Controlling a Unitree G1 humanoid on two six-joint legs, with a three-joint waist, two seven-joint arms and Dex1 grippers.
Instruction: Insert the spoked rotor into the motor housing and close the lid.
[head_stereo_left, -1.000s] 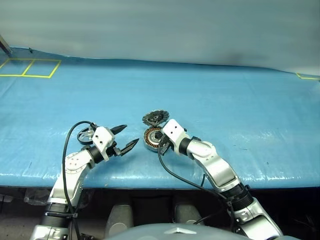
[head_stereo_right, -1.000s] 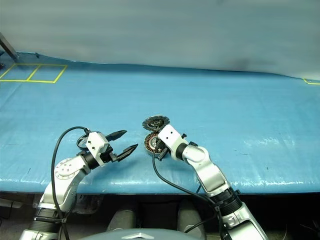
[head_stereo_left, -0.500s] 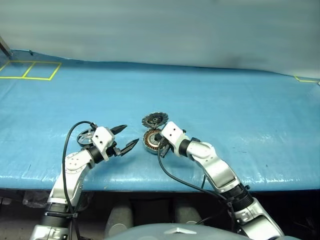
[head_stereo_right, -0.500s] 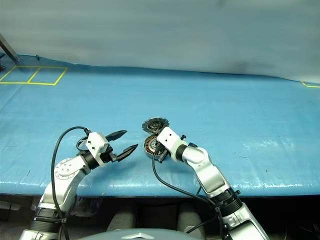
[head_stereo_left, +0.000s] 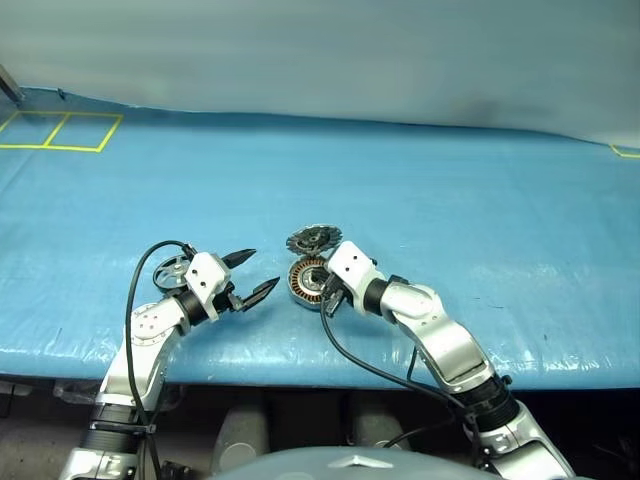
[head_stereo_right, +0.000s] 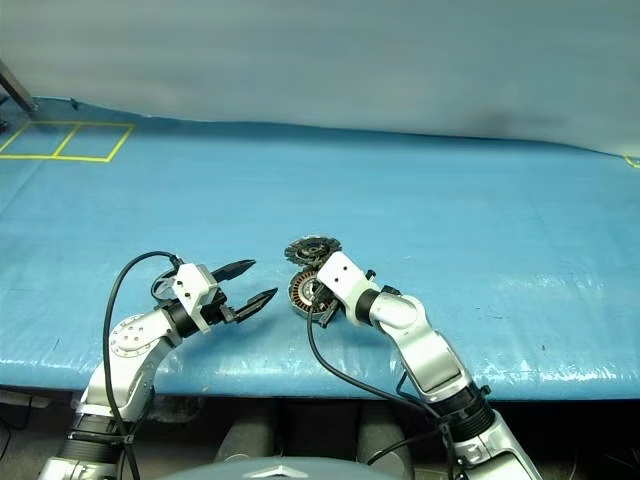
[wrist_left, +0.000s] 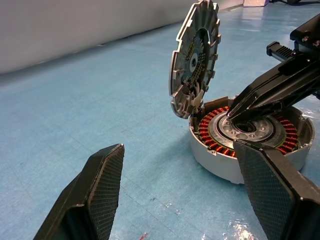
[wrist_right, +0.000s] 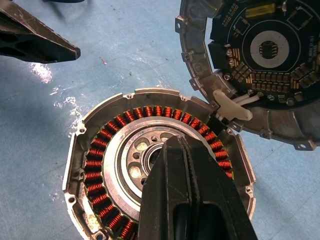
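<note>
Motor housing (wrist_right: 160, 170) sits open on the blue desk (head_stereo_left: 450, 200), lid (wrist_right: 265, 65) hinged up at its 1 o'clock. Right tool (wrist_right: 192, 200) clenched, empty, tip over the central bearing. Left tool (head_stereo_left: 250, 275) released, empty; spoked rotor (head_stereo_left: 175, 270) lies just behind it at 9 o'clock of the housing. Judgement: fetch rotor, lower level and centred.

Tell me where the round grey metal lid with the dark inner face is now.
The lid stands open on the blue table, hinged to the far rim of the silver motor housing, just ahead of the right end effector.
</note>
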